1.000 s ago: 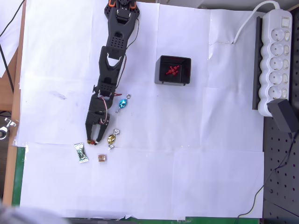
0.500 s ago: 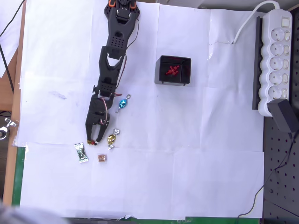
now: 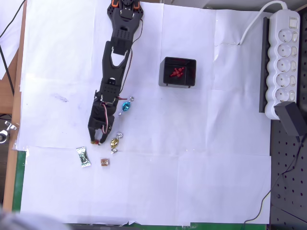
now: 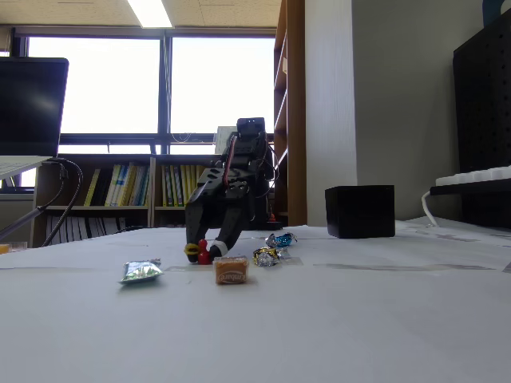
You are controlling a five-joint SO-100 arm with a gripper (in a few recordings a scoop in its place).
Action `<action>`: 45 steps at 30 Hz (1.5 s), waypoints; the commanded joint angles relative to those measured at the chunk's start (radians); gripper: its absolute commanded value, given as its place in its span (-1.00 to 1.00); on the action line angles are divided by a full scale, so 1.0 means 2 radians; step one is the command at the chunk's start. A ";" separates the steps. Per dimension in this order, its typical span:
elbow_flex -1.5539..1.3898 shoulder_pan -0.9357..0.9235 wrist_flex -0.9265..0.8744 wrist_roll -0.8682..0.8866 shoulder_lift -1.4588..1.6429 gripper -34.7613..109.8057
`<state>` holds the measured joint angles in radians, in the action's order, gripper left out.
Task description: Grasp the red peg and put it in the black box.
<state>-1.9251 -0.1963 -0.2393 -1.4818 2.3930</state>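
White paper sheets (image 3: 201, 143) cover the table; a white power strip (image 3: 283, 57) lies at the right edge in the overhead view, and bookshelves (image 4: 120, 187) under bright windows fill the background of the fixed view. The gripper (image 4: 204, 254) is down at the paper, its fingers closed narrowly around the red peg (image 4: 203, 251), which sits upright between the tips. The black box (image 3: 178, 72), with red pieces inside, stands well apart to the right
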 commanded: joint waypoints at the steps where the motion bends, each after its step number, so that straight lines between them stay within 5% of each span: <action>1: -0.048 0.004 -0.100 0.015 -0.107 -0.52; 25: -0.232 0.031 -0.564 0.047 -0.187 -0.52; 45: -0.138 0.286 -0.709 0.224 -0.315 -0.52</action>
<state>-2.1936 0.2684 -1.6183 -1.0922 1.8745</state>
